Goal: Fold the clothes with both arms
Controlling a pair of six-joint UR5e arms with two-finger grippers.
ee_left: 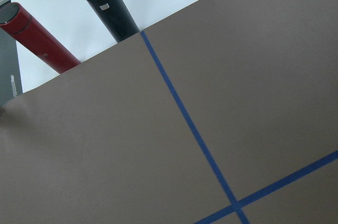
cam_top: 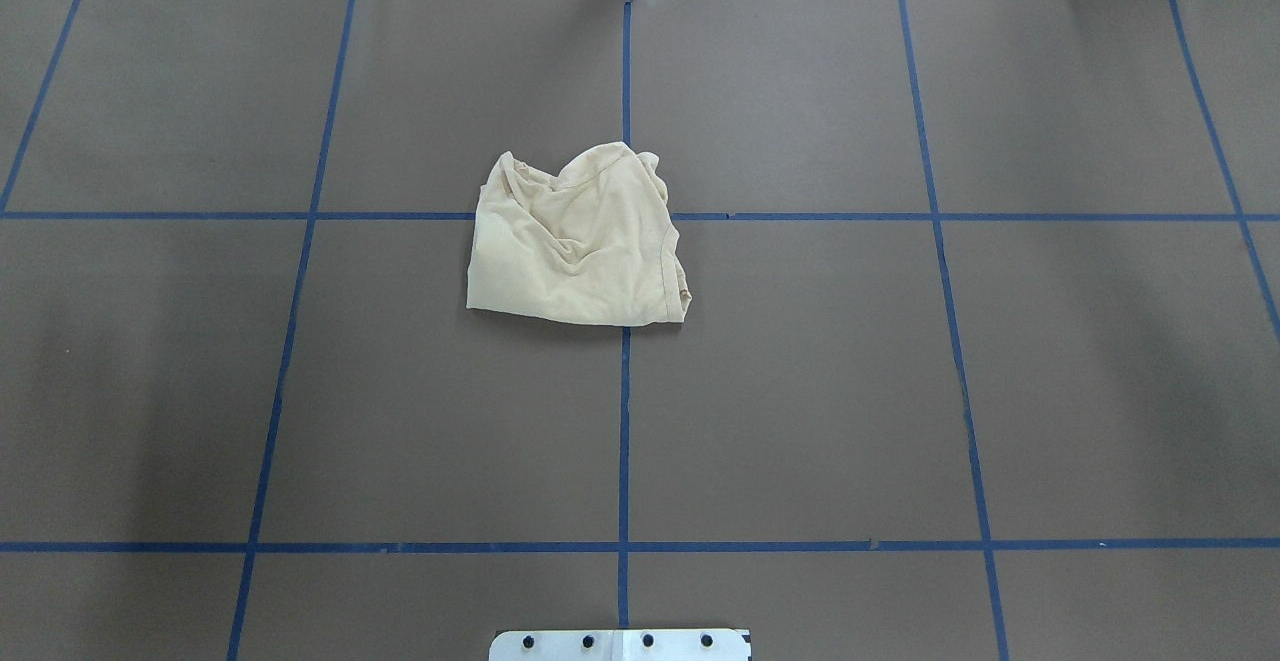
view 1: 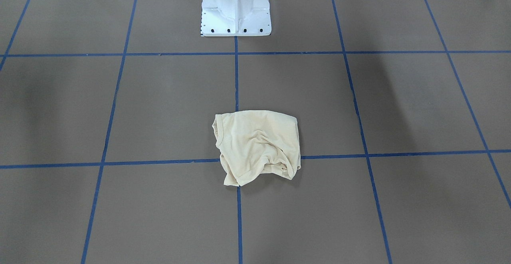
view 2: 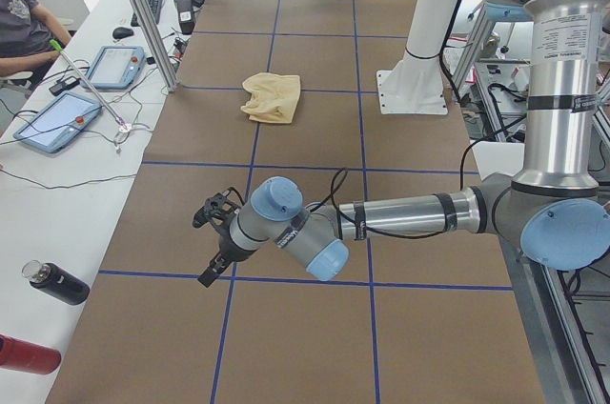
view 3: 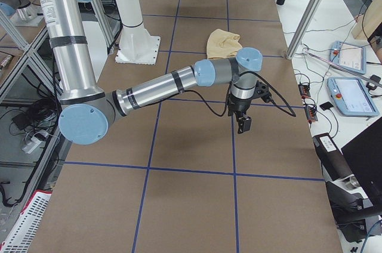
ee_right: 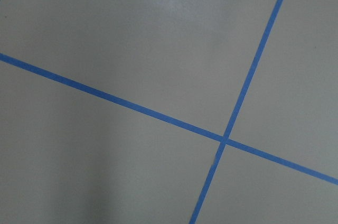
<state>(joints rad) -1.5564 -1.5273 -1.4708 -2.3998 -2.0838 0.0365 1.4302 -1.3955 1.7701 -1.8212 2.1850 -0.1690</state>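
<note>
The shirt (cam_top: 575, 241) lies bunched in a loose fold mid-tabletop (cam_top: 850, 391), over a crossing of blue tape lines (cam_top: 800, 216). The left arm (view 2: 400, 213) stretches low and level over the tabletop's left end, well apart from the shirt, jaws pointing down. The right arm (view 3: 155, 89) does likewise at the other end. I cannot tell whether either pair of jaws is released or clenched.

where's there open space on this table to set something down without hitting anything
Nearly all the brown table is bare: the squares either side of the T-shirt, and the stretch between it and the white pedestal base. An arm hangs over each far end: left gripper, right gripper. The side bench is crowded with tablets and bottles.
</note>
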